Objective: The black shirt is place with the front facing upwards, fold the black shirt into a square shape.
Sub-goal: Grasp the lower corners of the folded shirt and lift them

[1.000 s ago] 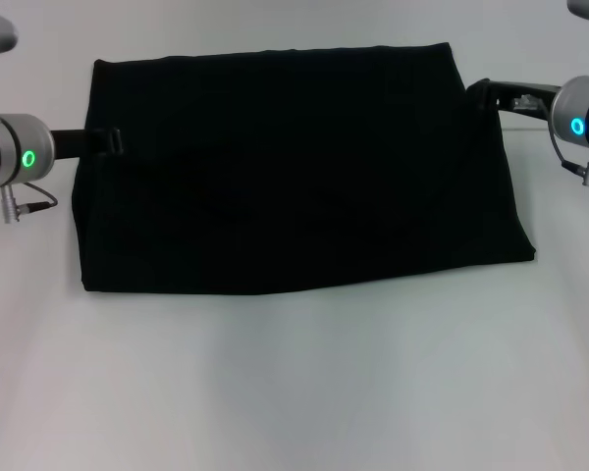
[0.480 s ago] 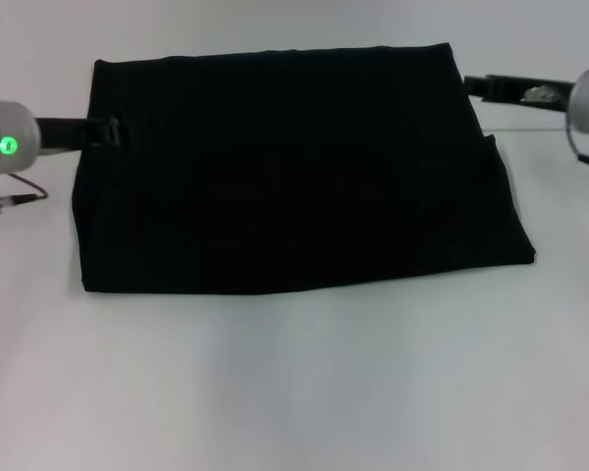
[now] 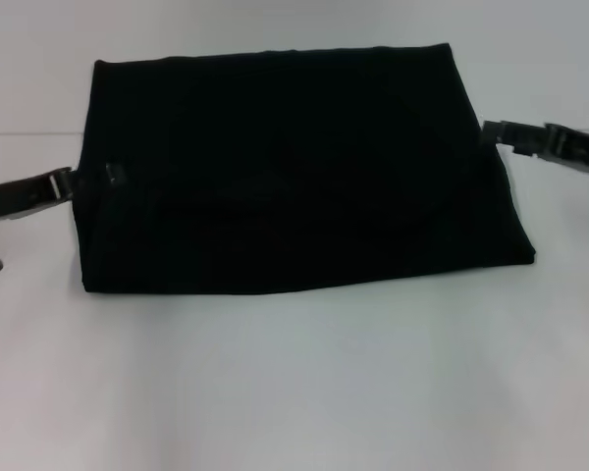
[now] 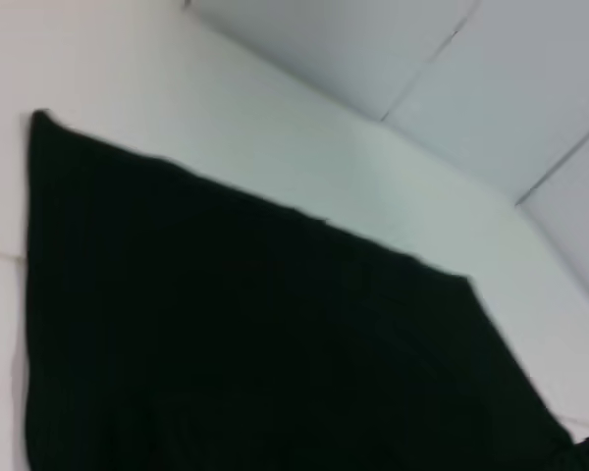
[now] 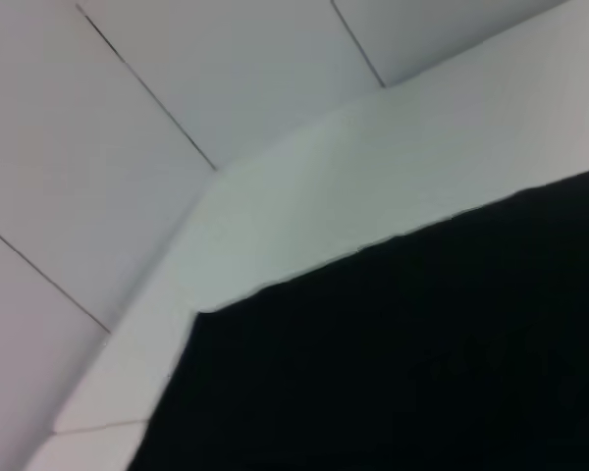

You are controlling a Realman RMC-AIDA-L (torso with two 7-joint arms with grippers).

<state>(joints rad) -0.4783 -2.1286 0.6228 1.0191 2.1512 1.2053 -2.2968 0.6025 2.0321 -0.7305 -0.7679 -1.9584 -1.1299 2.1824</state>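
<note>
Lying mid-bench (image 3: 294, 392), the black shirt (image 3: 294, 167) is folded to a rough rectangle. Left end effector (image 3: 64, 183) and right end effector (image 3: 501, 132) have withdrawn sideways; fingers opening. Folding is probably complete.

Black shirt (image 3: 294, 172) folded flat into a wide rectangle, plain black side up, no lettering showing, lying mid-bench, far edge narrower than near edge.

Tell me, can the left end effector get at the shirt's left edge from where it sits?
Probably yes. The left end effector sits right beside the black shirt, at its left edge, with only bare table around it.
</note>
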